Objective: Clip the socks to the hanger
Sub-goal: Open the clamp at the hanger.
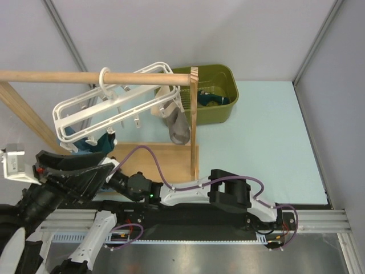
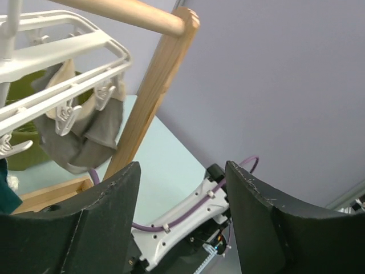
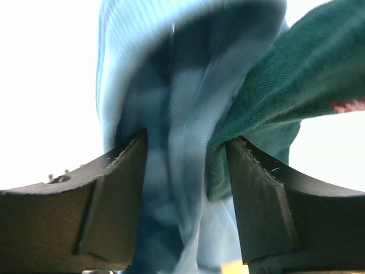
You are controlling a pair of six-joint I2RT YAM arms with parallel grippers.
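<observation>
While the large white plastic frame hanger (image 1: 114, 108) hangs by its ring from the round wooden rod (image 1: 57, 76), the job looks to be partway through. At the hanger's far-right end a pair of limp grey-beige socks (image 1: 179, 130) dangles from its pegs, so that much I judge done.

Just below the hanger's near-left corner a small dark teal fabric sock (image 1: 91, 144) hangs close against the frame. The right gripper (image 3: 185, 142) is there. In its wrist view the two black fingers stand on either side of that sock, whose red-and-white patch shows, together with a fold of pale blue ribbed fabric (image 3: 171, 114). The cloth fills the gap and touches both fingers, but the pincer is still part open, not yet closed on the bundle. Whether a peg already bites the teal sock cannot be told: no clip shows in the wrist view, and the overhead view is too coarse there.

The left gripper (image 2: 181, 168), below the hanger's left end, has its fingers spread with nothing between them.

Beyond the hanger's right end an olive-green plastic tub (image 1: 211, 117) holds more teal socks (image 1: 215, 100), so by my reckoning several remain to be fetched and pegged.
</observation>
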